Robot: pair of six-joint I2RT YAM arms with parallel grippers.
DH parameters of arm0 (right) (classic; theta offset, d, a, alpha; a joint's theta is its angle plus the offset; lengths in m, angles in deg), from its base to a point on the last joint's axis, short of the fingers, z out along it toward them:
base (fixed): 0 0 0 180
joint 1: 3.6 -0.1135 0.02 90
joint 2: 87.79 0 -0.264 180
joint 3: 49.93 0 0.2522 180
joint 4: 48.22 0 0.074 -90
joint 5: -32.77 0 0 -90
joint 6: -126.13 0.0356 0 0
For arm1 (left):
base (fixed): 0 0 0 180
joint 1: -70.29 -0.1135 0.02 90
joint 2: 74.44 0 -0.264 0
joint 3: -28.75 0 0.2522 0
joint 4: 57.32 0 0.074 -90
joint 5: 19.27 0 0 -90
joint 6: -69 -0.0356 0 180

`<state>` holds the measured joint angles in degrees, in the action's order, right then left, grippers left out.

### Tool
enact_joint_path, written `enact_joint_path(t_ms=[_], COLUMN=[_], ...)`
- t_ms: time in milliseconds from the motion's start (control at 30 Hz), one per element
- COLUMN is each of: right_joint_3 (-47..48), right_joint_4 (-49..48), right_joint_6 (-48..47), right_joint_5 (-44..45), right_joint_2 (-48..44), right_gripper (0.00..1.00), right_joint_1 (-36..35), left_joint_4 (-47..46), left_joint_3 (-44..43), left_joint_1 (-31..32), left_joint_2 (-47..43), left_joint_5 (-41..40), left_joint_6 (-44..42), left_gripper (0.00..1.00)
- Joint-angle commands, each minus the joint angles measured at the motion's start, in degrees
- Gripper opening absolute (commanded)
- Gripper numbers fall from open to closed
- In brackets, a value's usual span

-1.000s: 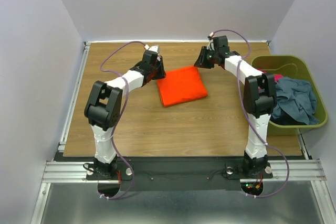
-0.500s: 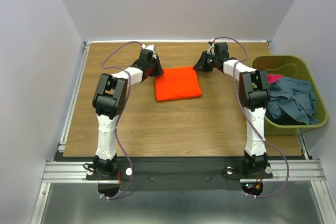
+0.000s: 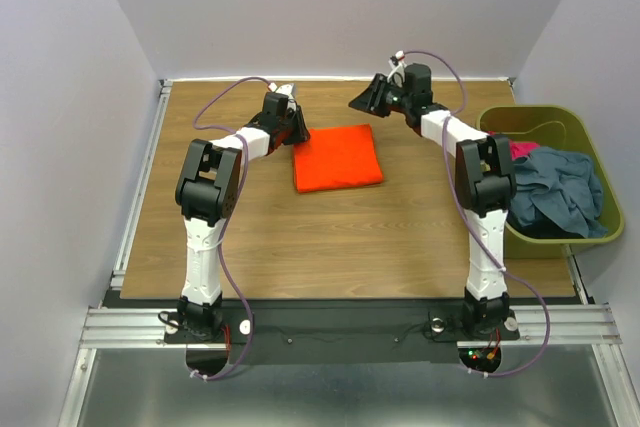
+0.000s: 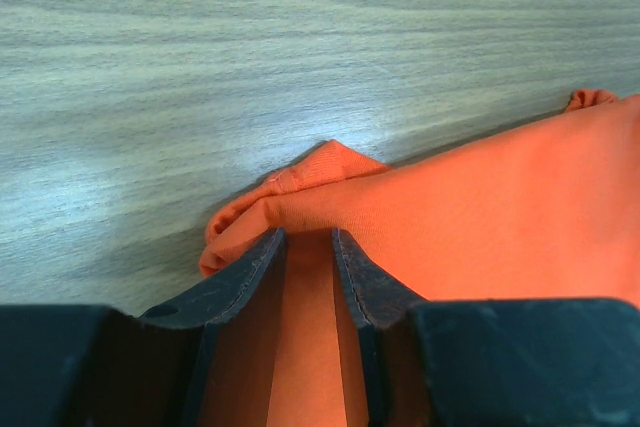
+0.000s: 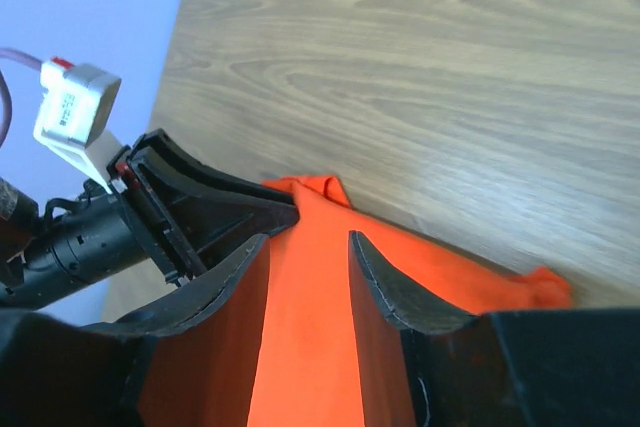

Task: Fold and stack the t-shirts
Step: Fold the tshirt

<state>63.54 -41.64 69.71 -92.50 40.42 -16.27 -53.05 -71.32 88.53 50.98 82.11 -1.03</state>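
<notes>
**Ana:** While both arms reach toward the back of the counter [image 3: 350,237], where does the orange t-shirt [image 3: 338,157] lie?

**Ben:** Folded into a rough square, flat on the wood, a little above the middle of the overhead frame. Its left edge meets the left claw [image 3: 293,133].

**Ana:** Does that claw have hold of it?

**Ben:** Yes. In the left wrist view, the left claw [image 4: 308,239] has its jaws narrowly parted with a fold of orange cloth pinched between them, and a bunched corner pokes out just past the tips.

**Ana:** And the right one?

**Ben:** The right claw [image 3: 362,99] sits at the upper middle of the overhead frame, lifted just beyond the shirt's upper right corner and apart from it. From its wrist camera the right claw [image 5: 308,242] has its jaws partly spread, nothing between them; the orange cloth shows below through the gap, with the other arm's black claw at the left.

**Ana:** The other shirts?

**Ben:** At the right edge of the overhead frame, the olive-green tub [image 3: 532,117] holds the blue-grey t-shirt [image 3: 560,192], crumpled, and a bit of the magenta-pink t-shirt [image 3: 521,149] peeks out at its upper left.
</notes>
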Motion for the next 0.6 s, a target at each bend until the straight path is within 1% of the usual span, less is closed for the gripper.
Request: enact_joint_path(t_ms=[0,100,200,300,467,533,567], right_joint_3=[-0.2,-1.6,-5.1,-8.7,-7.8,-6.5,-6.6], right_joint_4=[-10.9,-12.5,-13.8,-17.7,-16.9,-14.6,-14.0], right_joint_6=[6.1,6.0,4.4,6.2,5.5,5.3,5.2], right_joint_5=[-4.5,-3.9,-0.3,0.3,-1.7,-3.1,-3.8], right_joint_2=[5.1,8.5,9.9,10.0,7.3,5.1,4.1], right_gripper=[0.44,0.44,0.44,0.44,0.45,0.47,0.47], right_joint_1=[-0.8,-0.8,0.0,2.0,2.7,2.6,2.6], left_joint_4=[1.6,1.6,1.8,2.6,2.6,2.6,2.5], left_joint_3=[-1.9,-2.5,-3.3,-3.6,-3.4,-3.4,-3.3], left_joint_1=[-1.0,-2.2,-3.4,-3.7,-3.8,-3.8,-3.9], left_joint_2=[1.7,2.8,3.9,4.5,2.9,1.4,-0.6], left_joint_5=[-0.3,0.5,1.6,1.9,2.6,3.5,3.8], left_joint_6=[-0.4,0.6,1.7,1.8,1.5,1.8,2.0], left_gripper=[0.37,0.37,0.37,0.37,0.37,0.41,0.46])
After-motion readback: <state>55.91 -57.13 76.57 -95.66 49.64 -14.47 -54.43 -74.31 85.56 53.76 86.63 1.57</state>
